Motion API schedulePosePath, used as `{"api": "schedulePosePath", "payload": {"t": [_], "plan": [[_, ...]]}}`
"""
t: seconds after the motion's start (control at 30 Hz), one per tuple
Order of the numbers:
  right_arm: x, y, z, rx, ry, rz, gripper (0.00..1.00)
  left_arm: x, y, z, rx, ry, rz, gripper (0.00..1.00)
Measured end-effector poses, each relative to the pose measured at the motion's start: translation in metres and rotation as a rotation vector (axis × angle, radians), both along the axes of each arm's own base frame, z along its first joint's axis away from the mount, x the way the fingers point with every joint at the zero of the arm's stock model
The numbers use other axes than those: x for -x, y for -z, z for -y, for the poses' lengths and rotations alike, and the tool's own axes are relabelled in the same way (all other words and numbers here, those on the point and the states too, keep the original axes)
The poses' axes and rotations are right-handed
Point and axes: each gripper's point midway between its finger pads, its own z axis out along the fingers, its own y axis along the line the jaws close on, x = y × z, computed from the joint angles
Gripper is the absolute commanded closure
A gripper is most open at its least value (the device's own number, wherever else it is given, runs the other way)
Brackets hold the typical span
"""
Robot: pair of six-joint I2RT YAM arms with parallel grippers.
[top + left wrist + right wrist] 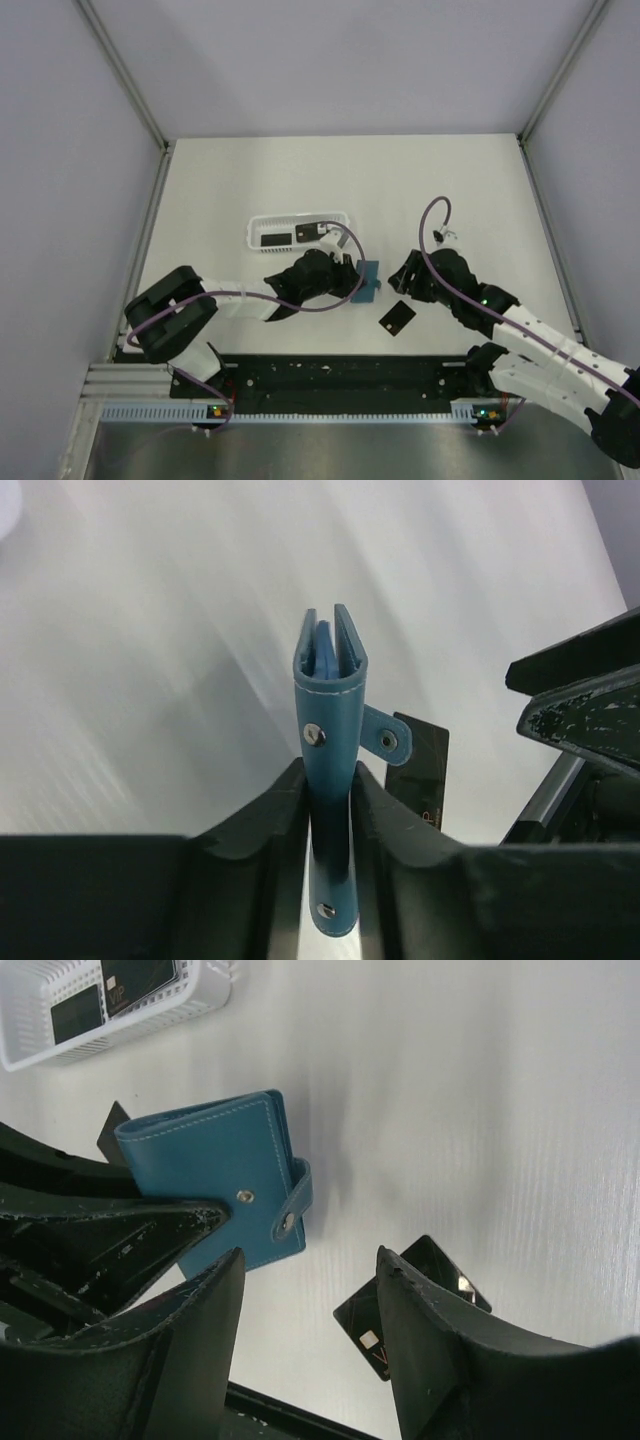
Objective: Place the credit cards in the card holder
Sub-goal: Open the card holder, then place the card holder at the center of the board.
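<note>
Bench (300, 170) of plain white carried everything in view. Nearest the arm bases, a little right of the middle, one loose credit card (398, 318) lay flat on the surface, black and turned cornerwise. From the right wrist view a small light chip mark showed on its face, and part of it was hidden behind one finger.

Just beyond that card the right claw (402, 284) hung low over the bench. Its jaws were spread wide with only bare surface between them, and it gripped neither the card nor the pouch.

Immediately to its left, the left claw (350, 277) was closed tight on the card holder (368, 271). It pinched the teal-blue pouch by one end, so the pouch stood on edge between the two arms, just beside the right claw. The left wrist view looked along the pouch, whose far end gaped a little, its leaves parted around an inner pocket. Its short strap (385, 738) stuck out to the right with the snap unfastened. Whether the pouch's lower edge touched the bench could not be told.

Farthest away, left of the middle and just past the left arm's wrist, lay a long white basket (255, 222). Two more credit cards (275, 239) lay flat inside it, side by side, both black with faint light markings
</note>
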Motion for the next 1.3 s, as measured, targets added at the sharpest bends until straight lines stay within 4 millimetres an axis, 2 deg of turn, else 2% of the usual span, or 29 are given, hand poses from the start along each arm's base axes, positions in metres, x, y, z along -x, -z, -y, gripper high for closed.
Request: {"api": "schedulePosePath", "payload": {"t": [0.03, 0.1, 0.13, 0.4, 0.53, 0.6, 0.77, 0.87, 1.1, 1.3], "plan": [[0.000, 0.001, 0.000, 0.002, 0.000, -0.002, 0.42, 0.001, 0.004, 0.001, 0.000, 0.007, -0.010, 0.56], [0.001, 0.005, 0.002, 0.009, 0.003, -0.008, 0.37, 0.002, 0.008, 0.002, -0.003, 0.014, -0.020, 0.37], [0.002, 0.008, 0.003, 0.014, 0.004, -0.014, 0.36, 0.002, 0.008, 0.002, -0.004, 0.014, -0.020, 0.32], [0.010, 0.030, 0.015, 0.068, 0.025, -0.055, 0.33, -0.010, 0.012, -0.010, -0.010, -0.030, -0.029, 0.15], [0.009, 0.033, 0.021, 0.088, 0.049, -0.060, 0.35, -0.013, 0.015, -0.023, -0.041, -0.055, -0.039, 0.12], [0.009, 0.037, 0.025, 0.112, 0.066, -0.067, 0.39, -0.012, 0.013, -0.028, -0.056, -0.058, -0.037, 0.14], [0.013, 0.065, 0.039, 0.221, 0.102, -0.148, 0.45, -0.005, 0.002, -0.034, -0.058, -0.044, -0.023, 0.18], [0.017, 0.077, 0.044, 0.270, 0.105, -0.195, 0.48, 0.006, 0.006, -0.038, -0.064, -0.026, -0.034, 0.21], [0.022, 0.089, 0.046, 0.287, 0.085, -0.214, 0.53, 0.043, 0.029, -0.046, -0.093, 0.020, -0.092, 0.25], [0.018, 0.088, 0.030, 0.222, 0.031, -0.181, 0.56, 0.057, 0.040, -0.049, -0.099, 0.042, -0.133, 0.27]]}}
